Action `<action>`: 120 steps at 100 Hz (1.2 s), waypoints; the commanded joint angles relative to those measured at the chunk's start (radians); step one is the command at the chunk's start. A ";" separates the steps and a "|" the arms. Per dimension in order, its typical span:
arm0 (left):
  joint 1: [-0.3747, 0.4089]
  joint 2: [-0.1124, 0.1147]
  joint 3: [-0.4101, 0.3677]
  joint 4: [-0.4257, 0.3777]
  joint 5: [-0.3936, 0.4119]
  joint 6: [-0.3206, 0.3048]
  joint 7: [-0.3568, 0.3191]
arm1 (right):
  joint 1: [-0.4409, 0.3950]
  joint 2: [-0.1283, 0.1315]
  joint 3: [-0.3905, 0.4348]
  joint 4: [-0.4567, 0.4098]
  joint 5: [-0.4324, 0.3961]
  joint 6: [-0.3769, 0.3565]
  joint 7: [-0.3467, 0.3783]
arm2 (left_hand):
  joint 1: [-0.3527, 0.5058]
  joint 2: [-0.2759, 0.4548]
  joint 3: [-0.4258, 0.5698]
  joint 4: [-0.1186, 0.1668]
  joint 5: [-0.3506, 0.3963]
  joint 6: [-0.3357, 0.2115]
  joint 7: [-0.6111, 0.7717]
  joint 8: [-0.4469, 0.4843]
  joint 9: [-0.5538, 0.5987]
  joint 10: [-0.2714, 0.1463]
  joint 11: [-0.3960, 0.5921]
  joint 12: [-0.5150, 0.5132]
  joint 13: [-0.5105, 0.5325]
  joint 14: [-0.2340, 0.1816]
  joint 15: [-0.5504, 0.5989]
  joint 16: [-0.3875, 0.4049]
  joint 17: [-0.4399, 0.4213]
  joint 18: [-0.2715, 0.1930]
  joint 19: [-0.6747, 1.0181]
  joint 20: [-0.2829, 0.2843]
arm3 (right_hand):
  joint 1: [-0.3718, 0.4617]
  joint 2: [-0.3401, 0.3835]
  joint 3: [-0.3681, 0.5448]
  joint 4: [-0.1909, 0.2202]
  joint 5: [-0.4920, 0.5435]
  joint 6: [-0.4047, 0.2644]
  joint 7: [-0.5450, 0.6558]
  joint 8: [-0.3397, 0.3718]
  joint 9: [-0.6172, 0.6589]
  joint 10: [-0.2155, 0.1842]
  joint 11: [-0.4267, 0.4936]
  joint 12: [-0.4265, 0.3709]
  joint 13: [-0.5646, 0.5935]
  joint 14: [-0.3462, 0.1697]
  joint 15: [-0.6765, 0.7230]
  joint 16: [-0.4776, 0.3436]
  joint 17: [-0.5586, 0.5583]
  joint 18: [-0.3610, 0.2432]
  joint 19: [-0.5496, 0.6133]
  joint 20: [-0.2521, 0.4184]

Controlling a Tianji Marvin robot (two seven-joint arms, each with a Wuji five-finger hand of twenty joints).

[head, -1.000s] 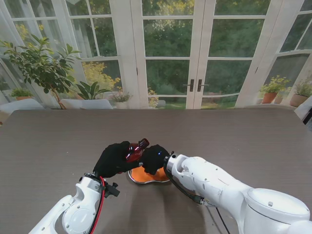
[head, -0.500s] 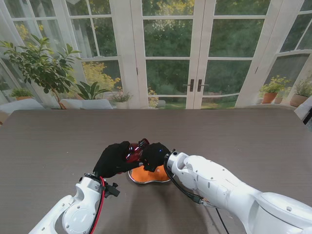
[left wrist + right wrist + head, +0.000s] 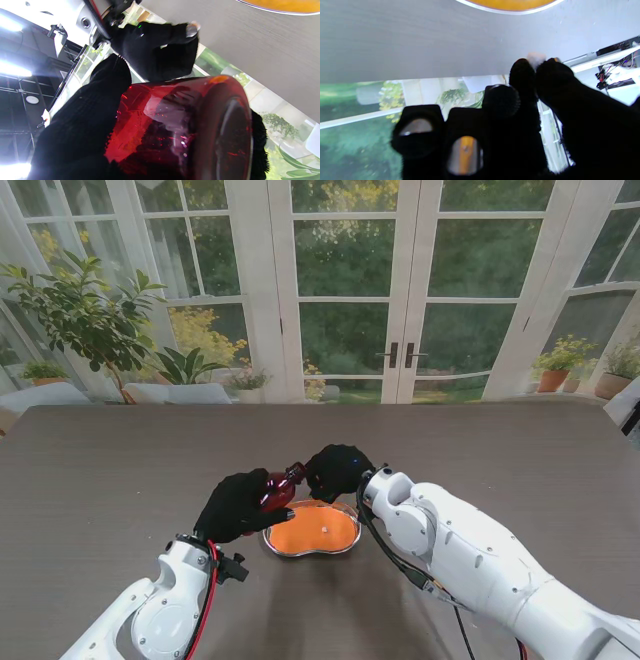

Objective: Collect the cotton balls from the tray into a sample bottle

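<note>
From the stand, the left hand (image 3: 240, 505) grips the red bottle (image 3: 280, 487), tilted, mouth toward the right hand (image 3: 337, 470) just beside it. The orange tray (image 3: 312, 529) sits near the table's near edge, one cotton ball (image 3: 322, 530) inside.

Left wrist: fingers wrap the bottle.

Right wrist: fingertips (image 3: 523, 68) pinch a white cotton ball (image 3: 535, 59).

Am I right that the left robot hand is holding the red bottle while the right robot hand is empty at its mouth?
Not quite: the right robot hand isn't empty. The right wrist view shows a cotton ball pinched between its fingertips. The left robot hand does hold the red bottle.
</note>
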 commanded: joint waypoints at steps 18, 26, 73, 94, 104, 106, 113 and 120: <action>-0.026 -0.009 0.017 0.024 -0.018 0.010 -0.016 | -0.077 0.044 0.142 -0.173 0.002 0.055 0.060 | 0.262 0.306 0.309 0.021 0.129 -0.211 0.278 0.015 0.059 -0.049 0.018 0.034 0.044 0.033 0.059 0.016 -0.011 -0.042 0.035 0.013 | 0.002 0.005 0.048 0.029 0.013 0.061 0.024 0.032 0.061 0.021 0.040 0.008 0.013 -0.073 0.071 0.026 0.028 0.001 0.078 0.021; -0.035 -0.011 0.024 0.032 -0.023 0.013 -0.016 | -0.105 0.052 0.192 -0.228 -0.003 0.068 0.073 | 0.262 0.306 0.309 0.021 0.129 -0.211 0.278 0.015 0.059 -0.049 0.018 0.033 0.044 0.032 0.059 0.016 -0.012 -0.041 0.034 0.013 | 0.003 0.006 0.046 0.030 0.013 0.060 0.023 0.032 0.061 0.022 0.040 0.008 0.013 -0.072 0.070 0.025 0.028 0.002 0.078 0.021; -0.099 -0.021 0.068 0.081 -0.052 0.027 -0.009 | -0.224 0.068 0.383 -0.460 0.029 0.118 0.114 | 0.263 0.305 0.308 0.021 0.130 -0.209 0.277 0.015 0.058 -0.047 0.018 0.034 0.043 0.035 0.059 0.017 -0.014 -0.042 0.035 0.015 | 0.008 0.010 0.038 0.034 0.014 0.068 0.021 0.036 0.061 0.029 0.038 0.009 0.012 -0.068 0.073 0.026 0.028 0.010 0.082 0.023; -0.136 -0.033 0.099 0.098 -0.061 0.033 0.023 | -0.253 0.065 0.408 -0.507 0.056 0.114 0.107 | 0.263 0.305 0.309 0.022 0.130 -0.211 0.277 0.015 0.059 -0.049 0.019 0.035 0.044 0.034 0.060 0.017 -0.014 -0.040 0.035 0.015 | 0.009 0.010 0.038 0.035 0.014 0.071 0.020 0.037 0.061 0.029 0.037 0.010 0.012 -0.068 0.073 0.026 0.028 0.010 0.082 0.023; -0.152 -0.041 0.113 0.107 -0.067 0.033 0.044 | -0.264 0.063 0.414 -0.523 0.068 0.109 0.106 | 0.262 0.306 0.309 0.022 0.131 -0.210 0.277 0.015 0.059 -0.048 0.018 0.034 0.045 0.033 0.060 0.017 -0.014 -0.040 0.035 0.016 | 0.010 0.010 0.037 0.035 0.015 0.071 0.020 0.038 0.062 0.029 0.037 0.010 0.012 -0.067 0.073 0.026 0.029 0.010 0.082 0.023; -0.155 -0.042 0.116 0.108 -0.068 0.033 0.047 | -0.266 0.063 0.416 -0.526 0.070 0.108 0.106 | 0.262 0.306 0.309 0.022 0.131 -0.210 0.277 0.015 0.059 -0.048 0.019 0.034 0.046 0.033 0.060 0.017 -0.014 -0.040 0.035 0.016 | 0.010 0.009 0.037 0.035 0.015 0.070 0.021 0.039 0.062 0.029 0.037 0.010 0.012 -0.067 0.073 0.026 0.029 0.010 0.082 0.023; -0.163 -0.045 0.123 0.113 -0.072 0.032 0.056 | -0.274 0.062 0.420 -0.537 0.076 0.105 0.102 | 0.262 0.306 0.309 0.022 0.130 -0.210 0.277 0.016 0.059 -0.049 0.018 0.034 0.045 0.033 0.060 0.017 -0.013 -0.041 0.035 0.016 | 0.010 0.009 0.038 0.036 0.014 0.071 0.020 0.039 0.061 0.029 0.036 0.011 0.012 -0.066 0.074 0.026 0.029 0.010 0.082 0.023; -0.169 -0.048 0.129 0.118 -0.073 0.029 0.062 | -0.281 0.061 0.423 -0.547 0.083 0.104 0.100 | 0.262 0.305 0.309 0.021 0.131 -0.211 0.277 0.016 0.059 -0.049 0.019 0.034 0.044 0.033 0.060 0.017 -0.013 -0.040 0.035 0.016 | 0.010 0.010 0.038 0.036 0.015 0.073 0.020 0.039 0.062 0.031 0.036 0.011 0.012 -0.067 0.074 0.027 0.029 0.010 0.082 0.023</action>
